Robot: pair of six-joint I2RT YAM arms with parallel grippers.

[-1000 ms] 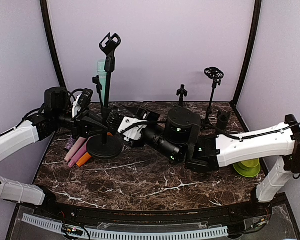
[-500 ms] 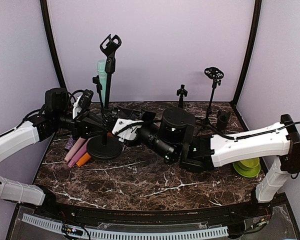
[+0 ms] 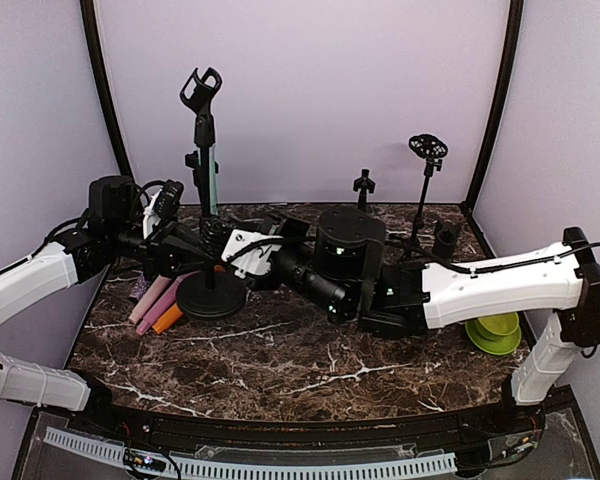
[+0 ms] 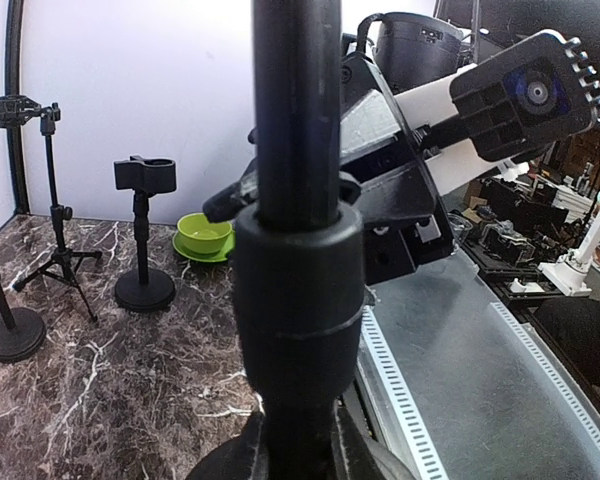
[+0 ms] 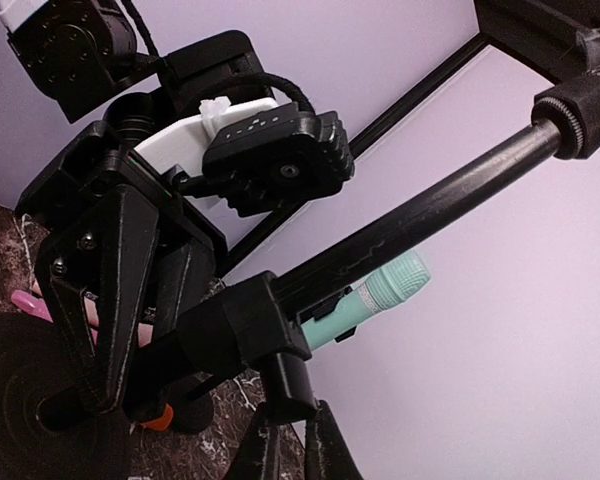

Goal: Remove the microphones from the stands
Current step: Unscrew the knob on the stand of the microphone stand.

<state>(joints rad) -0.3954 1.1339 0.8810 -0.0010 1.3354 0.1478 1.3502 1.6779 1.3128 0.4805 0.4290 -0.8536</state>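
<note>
A tall black stand (image 3: 204,190) rises from a round base (image 3: 212,297) to an empty clip (image 3: 200,90). The mint-green microphone (image 3: 213,180) is upright just behind its pole, mostly hidden; the right wrist view shows the microphone (image 5: 380,292) held in a small black clip. My left gripper (image 3: 200,262) is shut on the stand's pole (image 4: 295,100) low down, below the collar (image 4: 298,290). My right gripper (image 5: 292,425) is shut on a short black knob (image 5: 285,380) sticking out of that collar, and reaches in from the right (image 3: 225,243).
Pink and orange sticks (image 3: 156,302) lie left of the base. A green bowl (image 3: 495,333) sits at the right under my right arm. A short stand (image 3: 363,186), a tripod stand (image 3: 426,152) and a small black holder (image 3: 445,238) stand at the back.
My right gripper moved left and closed on the stand's knob. The stand's top has swung to the left, now covering most of the microphone. The left gripper kept its hold.
</note>
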